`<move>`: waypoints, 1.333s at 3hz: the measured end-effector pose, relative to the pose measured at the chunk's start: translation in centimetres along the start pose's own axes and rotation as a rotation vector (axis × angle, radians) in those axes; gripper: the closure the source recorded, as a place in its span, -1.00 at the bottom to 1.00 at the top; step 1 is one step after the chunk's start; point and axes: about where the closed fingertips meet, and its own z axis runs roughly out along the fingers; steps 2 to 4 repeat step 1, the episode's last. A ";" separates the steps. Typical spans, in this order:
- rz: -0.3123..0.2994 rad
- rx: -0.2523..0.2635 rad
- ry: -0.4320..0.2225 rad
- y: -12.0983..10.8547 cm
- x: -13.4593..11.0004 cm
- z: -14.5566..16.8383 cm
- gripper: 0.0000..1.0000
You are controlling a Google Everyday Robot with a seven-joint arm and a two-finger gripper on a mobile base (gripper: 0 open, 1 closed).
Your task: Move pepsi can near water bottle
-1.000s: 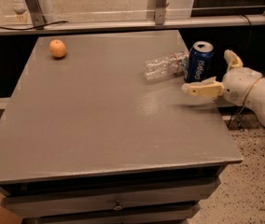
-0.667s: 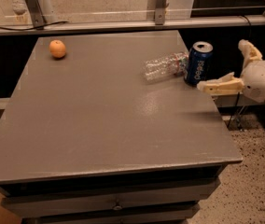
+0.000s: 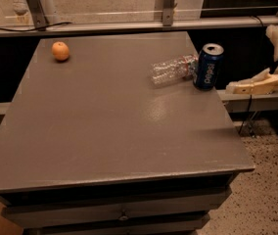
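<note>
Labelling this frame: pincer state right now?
Pincer: open, holding nothing, apart from and just to the right of the upright pepsi can.

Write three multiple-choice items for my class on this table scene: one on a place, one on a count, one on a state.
1. Where is the orange?
A. near the far left corner of the table
B. at the near edge
C. on the floor

2. How many things are on the table?
A. one
B. three
C. five

3. How is the end effector?
A. shut, pressed on the tabletop
B. resting on the orange
C. open and empty, off the table's right edge

Answers:
1 A: the orange sits alone by the far left corner.
2 B: the orange, the bottle lying on its side, and the can upright beside it.
3 C: it is spread wide to the right of the can and touches nothing.
</note>
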 end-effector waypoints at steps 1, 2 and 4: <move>0.001 0.003 0.002 -0.1 0.1 0.1 -1.00; 0.001 0.003 0.002 -0.1 0.1 0.1 -1.00; 0.001 0.003 0.002 -0.1 0.1 0.1 -1.00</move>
